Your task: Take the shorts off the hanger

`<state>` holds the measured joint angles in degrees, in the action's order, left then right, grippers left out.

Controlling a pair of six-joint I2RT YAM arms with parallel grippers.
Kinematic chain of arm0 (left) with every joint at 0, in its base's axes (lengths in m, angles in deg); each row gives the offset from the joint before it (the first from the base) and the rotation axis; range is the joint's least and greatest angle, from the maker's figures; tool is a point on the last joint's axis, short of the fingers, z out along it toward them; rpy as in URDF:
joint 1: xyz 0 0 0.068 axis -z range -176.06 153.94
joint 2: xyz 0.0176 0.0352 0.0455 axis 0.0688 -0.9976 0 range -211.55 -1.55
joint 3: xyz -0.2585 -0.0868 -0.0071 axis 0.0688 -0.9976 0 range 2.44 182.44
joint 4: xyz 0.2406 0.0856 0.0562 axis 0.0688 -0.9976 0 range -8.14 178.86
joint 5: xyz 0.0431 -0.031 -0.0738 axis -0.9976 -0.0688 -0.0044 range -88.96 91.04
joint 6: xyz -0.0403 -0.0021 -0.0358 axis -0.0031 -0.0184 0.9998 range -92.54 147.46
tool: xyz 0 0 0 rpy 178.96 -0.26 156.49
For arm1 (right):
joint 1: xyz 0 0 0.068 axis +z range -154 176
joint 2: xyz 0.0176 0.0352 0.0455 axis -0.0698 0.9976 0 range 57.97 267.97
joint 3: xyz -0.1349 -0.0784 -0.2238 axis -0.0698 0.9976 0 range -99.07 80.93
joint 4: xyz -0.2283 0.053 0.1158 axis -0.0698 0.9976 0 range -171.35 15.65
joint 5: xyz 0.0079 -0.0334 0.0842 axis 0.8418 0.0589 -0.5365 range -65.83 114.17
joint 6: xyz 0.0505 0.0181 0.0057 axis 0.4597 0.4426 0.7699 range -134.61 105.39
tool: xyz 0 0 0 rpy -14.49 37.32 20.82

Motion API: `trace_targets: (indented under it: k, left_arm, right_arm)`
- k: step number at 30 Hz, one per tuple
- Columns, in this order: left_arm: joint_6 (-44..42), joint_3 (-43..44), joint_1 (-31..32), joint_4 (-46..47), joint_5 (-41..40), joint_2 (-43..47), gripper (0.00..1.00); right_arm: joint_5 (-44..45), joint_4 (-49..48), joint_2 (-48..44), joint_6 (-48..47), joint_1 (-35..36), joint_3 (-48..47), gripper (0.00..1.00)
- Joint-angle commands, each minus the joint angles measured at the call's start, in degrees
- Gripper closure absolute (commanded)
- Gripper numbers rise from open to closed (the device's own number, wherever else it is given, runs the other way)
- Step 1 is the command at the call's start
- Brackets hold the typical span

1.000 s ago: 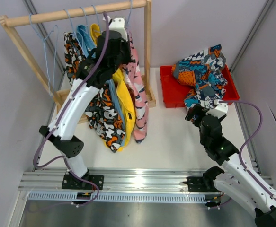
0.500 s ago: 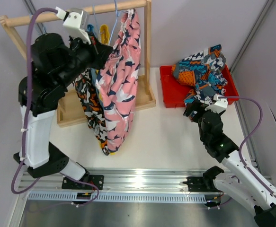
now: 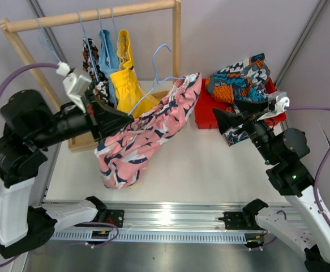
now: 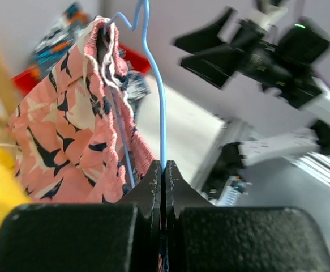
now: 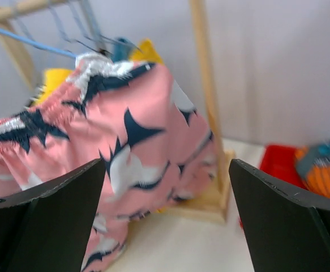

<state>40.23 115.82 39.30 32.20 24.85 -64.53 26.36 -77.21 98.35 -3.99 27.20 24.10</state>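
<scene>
Wooden rack (image 3: 91,17) unchanged from half a second ago, but the pink shorts (image 3: 148,136) are off it. They were hanging up at the rail and now are held high over the table (image 3: 210,170), stretched from beside the rack's base toward the red tray (image 3: 203,118). Blue hanger (image 3: 162,56) came off with them, hook free in the air. Yellow shorts (image 3: 128,85), light blue shorts (image 3: 107,51) and blotched shorts (image 3: 91,62) hang on the rail. Blue-orange shorts (image 3: 241,79) lie piled in the tray.

Left arm (image 3: 23,130) has risen and pulled back, forearm level, pointing right. Left gripper (image 3: 122,117) pinched tight on the hanger wire (image 4: 162,113), waistband draped beside it. Right arm (image 3: 289,164) has risen higher above the table, forearm aimed left. Right gripper (image 3: 224,127) spread wide, holding nothing, facing the pink cloth (image 5: 131,130) but apart from it.
</scene>
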Motion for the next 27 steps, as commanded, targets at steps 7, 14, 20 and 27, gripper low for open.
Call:
trace_targets:
  k: [7,14,20,27]
  left_arm:
    - [5.6,-1.1,0.5,9.8,11.7,6.4,1.00]
    - [6.7,-1.7,1.4,11.0,13.3,7.7,1.00]
    - [5.2,-1.9,2.3,8.9,9.6,8.1,1.00]
    - [3.7,-2.5,3.8,6.1,6.0,7.5,1.00]
  right_arm:
    - [-9.7,-2.3,7.6,-3.0,1.5,-8.1,0.00]
    - [-8.4,-11.3,10.2,-2.3,2.6,-4.3,0.01]
    - [-8.3,-15.6,11.3,-4.3,2.6,-4.5,0.94]
    - [-3.3,-15.3,9.3,-6.8,-5.4,-5.6,1.00]
